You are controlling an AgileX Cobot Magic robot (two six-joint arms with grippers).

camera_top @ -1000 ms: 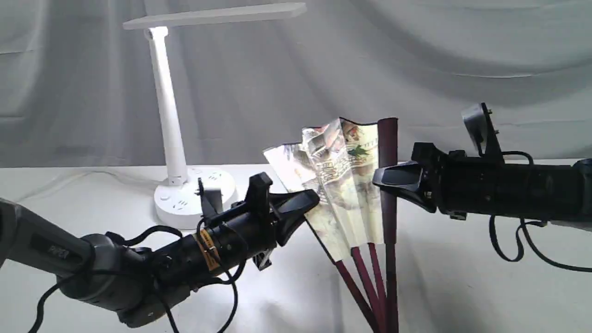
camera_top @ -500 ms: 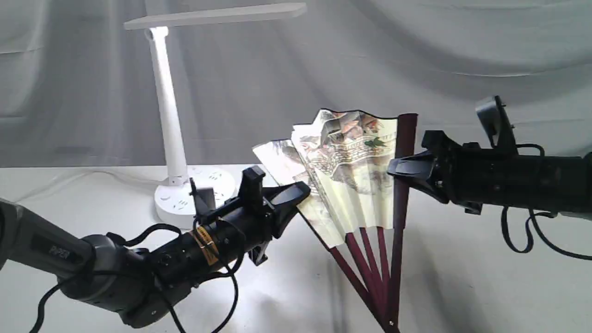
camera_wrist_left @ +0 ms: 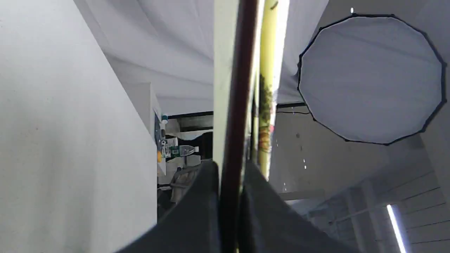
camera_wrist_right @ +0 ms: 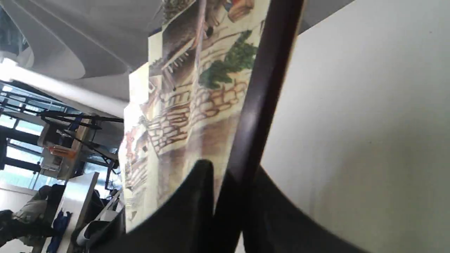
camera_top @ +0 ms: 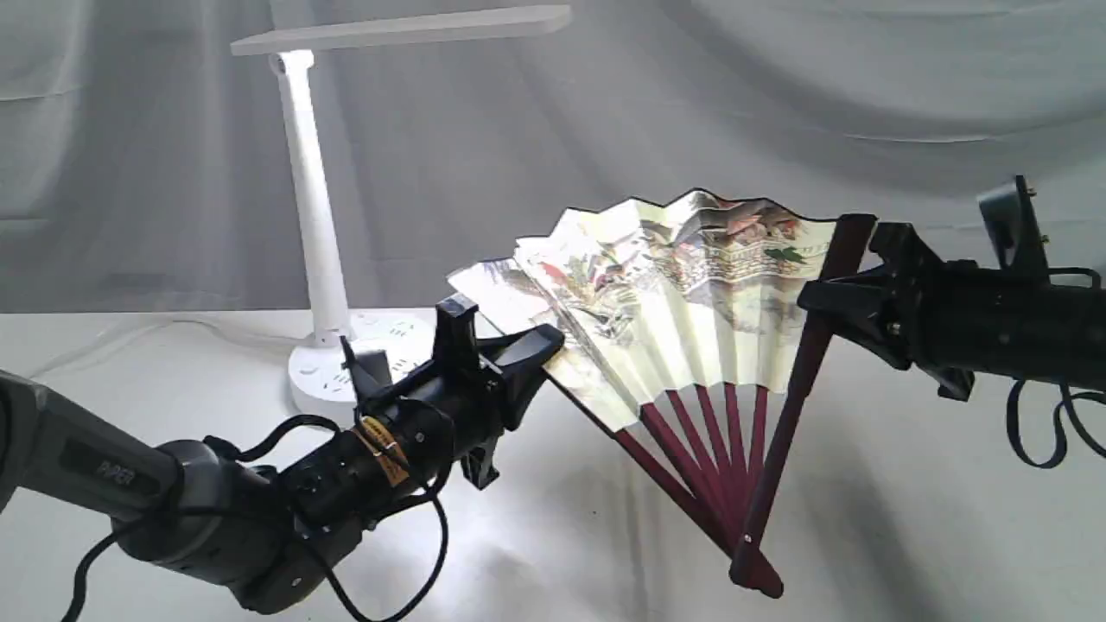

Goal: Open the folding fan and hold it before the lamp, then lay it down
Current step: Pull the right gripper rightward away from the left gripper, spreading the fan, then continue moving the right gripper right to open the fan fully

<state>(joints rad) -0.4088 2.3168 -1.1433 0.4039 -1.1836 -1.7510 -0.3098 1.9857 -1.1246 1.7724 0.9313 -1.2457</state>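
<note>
The folding fan [camera_top: 683,294] stands partly spread above the table, its cream painted leaf facing the exterior camera and its maroon ribs meeting at a pivot near the table. My left gripper [camera_top: 549,345] is shut on the fan's left guard, which shows as a dark strip [camera_wrist_left: 239,105] between its fingers. My right gripper [camera_top: 816,301] is shut on the right maroon guard [camera_wrist_right: 260,105]. The white lamp [camera_top: 309,207] stands at the back left, behind my left arm, its bar head over the scene.
A grey cloth backdrop hangs behind the white table [camera_top: 907,518]. The lamp's round base [camera_top: 354,371] sits just behind my left wrist. Loose black cables hang from both arms. A round softbox [camera_wrist_left: 369,77] shows in the left wrist view.
My right gripper has pulled the right guard to the right and tilted it outward, spreading the leaf much wider. My left gripper drifted slightly left. The pivot has shifted right.
</note>
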